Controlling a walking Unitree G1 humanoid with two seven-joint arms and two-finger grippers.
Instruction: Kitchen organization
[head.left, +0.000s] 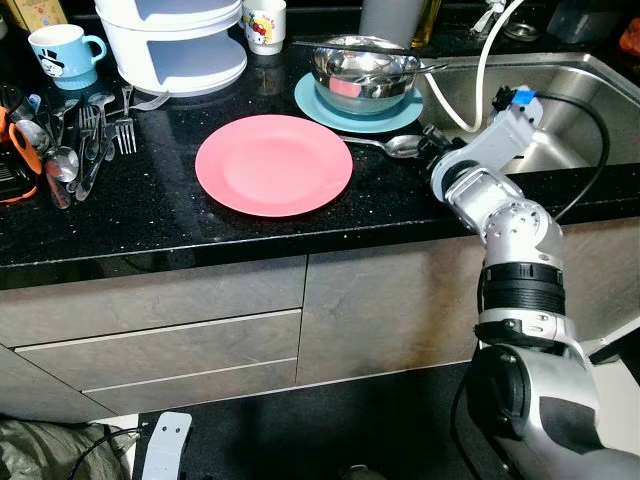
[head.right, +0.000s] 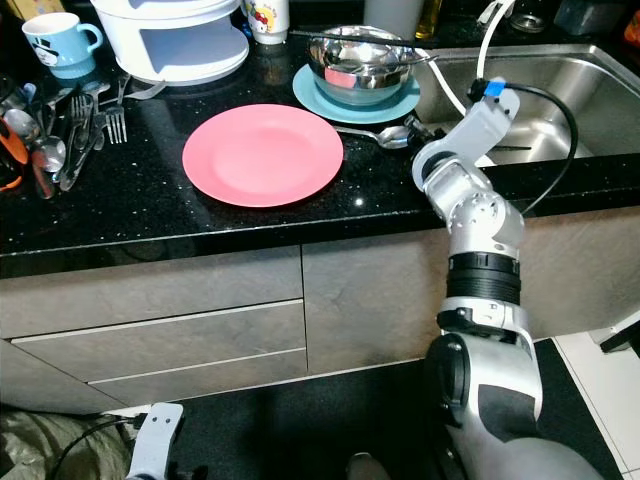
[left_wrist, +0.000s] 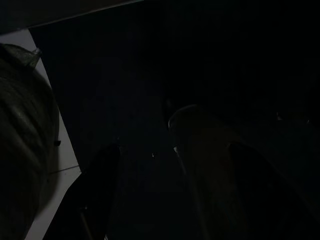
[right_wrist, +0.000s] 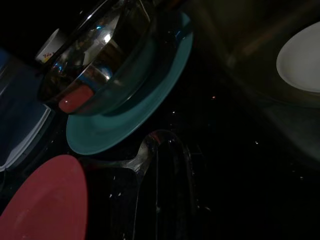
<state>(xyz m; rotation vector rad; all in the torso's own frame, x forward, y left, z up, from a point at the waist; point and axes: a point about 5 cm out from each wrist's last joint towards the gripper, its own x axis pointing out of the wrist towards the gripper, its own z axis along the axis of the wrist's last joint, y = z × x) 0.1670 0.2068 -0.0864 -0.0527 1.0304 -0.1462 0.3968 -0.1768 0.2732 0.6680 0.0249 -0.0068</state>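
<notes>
a spoon (head.left: 398, 146) lies on the black counter (head.left: 150, 215) between the pink plate (head.left: 273, 164) and the sink (head.left: 560, 100), just below the teal plate (head.left: 355, 113) that holds a steel bowl (head.left: 362, 72). the right gripper (head.left: 432, 150) sits at the spoon's bowl end, and whether its fingers are parted or closed on it cannot be told. to do this well it should probably grip squarely, lift straight up, and stay clear of the teal plate's rim; the left arm hangs idle.
</notes>
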